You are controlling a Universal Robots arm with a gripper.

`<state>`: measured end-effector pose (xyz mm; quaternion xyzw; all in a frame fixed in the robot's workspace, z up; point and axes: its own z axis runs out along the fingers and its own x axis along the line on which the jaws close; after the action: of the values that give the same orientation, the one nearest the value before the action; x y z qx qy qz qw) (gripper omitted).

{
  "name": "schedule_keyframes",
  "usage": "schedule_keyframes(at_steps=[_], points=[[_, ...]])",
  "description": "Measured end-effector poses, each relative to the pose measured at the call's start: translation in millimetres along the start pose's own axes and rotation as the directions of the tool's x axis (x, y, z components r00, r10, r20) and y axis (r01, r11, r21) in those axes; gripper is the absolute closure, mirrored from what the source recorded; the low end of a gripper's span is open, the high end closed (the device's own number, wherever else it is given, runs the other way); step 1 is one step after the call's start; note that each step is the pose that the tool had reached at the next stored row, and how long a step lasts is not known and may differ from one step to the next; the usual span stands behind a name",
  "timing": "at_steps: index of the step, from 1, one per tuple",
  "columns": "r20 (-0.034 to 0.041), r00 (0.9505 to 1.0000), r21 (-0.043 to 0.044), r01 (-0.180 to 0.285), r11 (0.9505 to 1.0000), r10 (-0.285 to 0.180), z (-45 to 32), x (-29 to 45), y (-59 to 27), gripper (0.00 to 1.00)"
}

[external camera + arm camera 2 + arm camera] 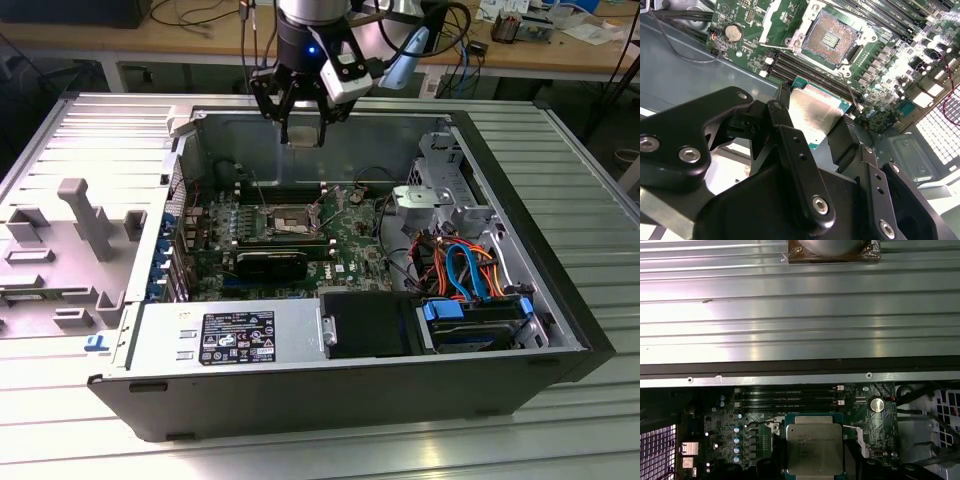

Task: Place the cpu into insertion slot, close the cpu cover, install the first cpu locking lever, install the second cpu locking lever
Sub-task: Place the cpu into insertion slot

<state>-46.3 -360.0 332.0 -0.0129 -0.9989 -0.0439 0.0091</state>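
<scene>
My gripper hangs over the back wall of the open computer case, shut on the cpu. The second wrist view has the cpu as a flat silver-grey square with a green edge, pinched between two black fingers. The first wrist view looks straight down on the cpu's metal top. The insertion slot lies open on the green board, below and in front of the gripper. Its dark pin-grid centre is bare inside a silver rim. I cannot make out the cpu cover apart from that rim.
Long black memory slots run beside the socket. A power supply fills the case's front, with a drive cage and blue and orange cables on the exterior view's right. A grey fixture stands on the ribbed table.
</scene>
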Motion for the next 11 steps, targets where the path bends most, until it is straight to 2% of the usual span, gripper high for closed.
schedule_keyframes(at_steps=[11], points=[[0.0,1.0,0.0006,0.0,1.0,0.0,4.2,0.5,-2.3,0.45]])
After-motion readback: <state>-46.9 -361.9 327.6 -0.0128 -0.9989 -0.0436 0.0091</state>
